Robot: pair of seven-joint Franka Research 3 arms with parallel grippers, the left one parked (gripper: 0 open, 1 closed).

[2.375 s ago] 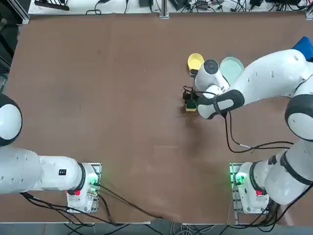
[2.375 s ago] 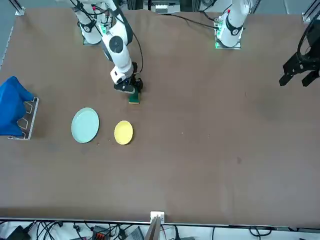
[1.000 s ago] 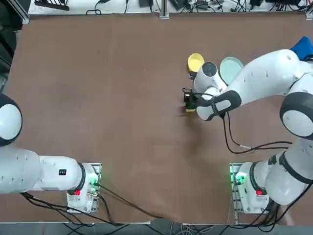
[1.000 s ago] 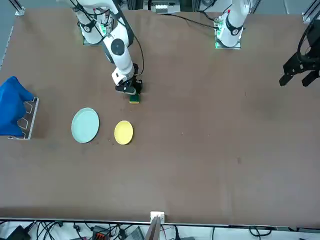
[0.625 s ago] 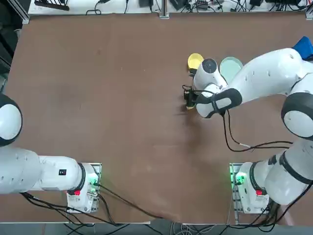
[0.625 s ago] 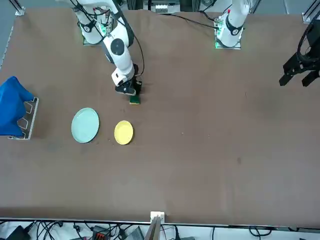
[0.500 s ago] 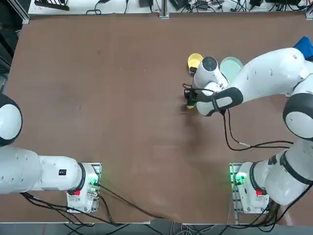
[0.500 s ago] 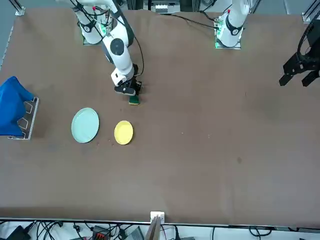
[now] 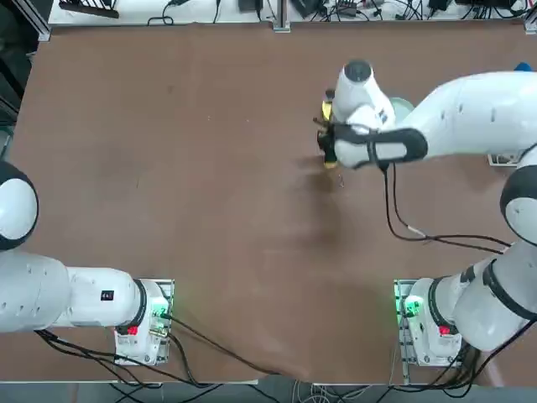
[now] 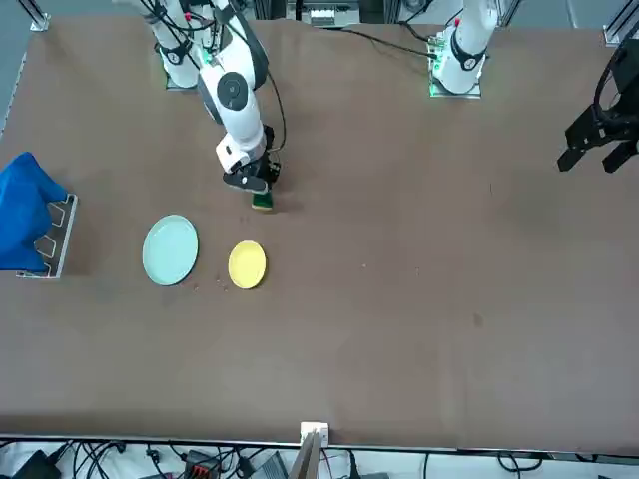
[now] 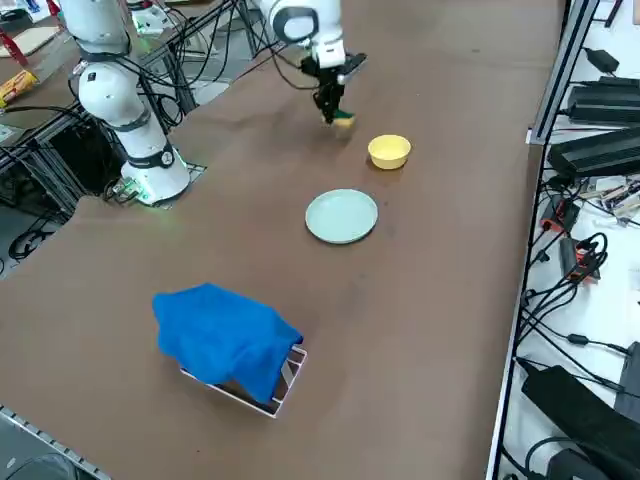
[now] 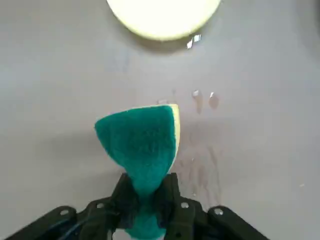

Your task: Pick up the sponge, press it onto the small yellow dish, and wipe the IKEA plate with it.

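Observation:
My right gripper point(image 12: 146, 194) is shut on the sponge point(image 12: 141, 142), squeezing its green and yellow block so that it bulges out past the fingers. In the front view the gripper point(image 10: 256, 187) holds the sponge point(image 10: 262, 202) just above the brown table. The small yellow dish point(image 10: 247, 264) lies a short way beyond it, and its rim shows in the wrist view point(image 12: 162, 15). Beside that dish lies the pale blue-green IKEA plate point(image 10: 170, 250). From the side, sponge point(image 11: 342, 119), dish point(image 11: 389, 151) and plate point(image 11: 342, 216) stand in a row. In the top view my arm hides most of the dish point(image 9: 326, 110).
A blue cloth point(image 11: 225, 338) lies over a small rack near the table's left edge in the front view point(image 10: 25, 210). Small wet drops point(image 12: 203, 98) speckle the table between the sponge and the yellow dish. Cables hang off the arm.
The gripper has shut on the sponge and lifted it off the table, and the arm has swung toward the yellow dish.

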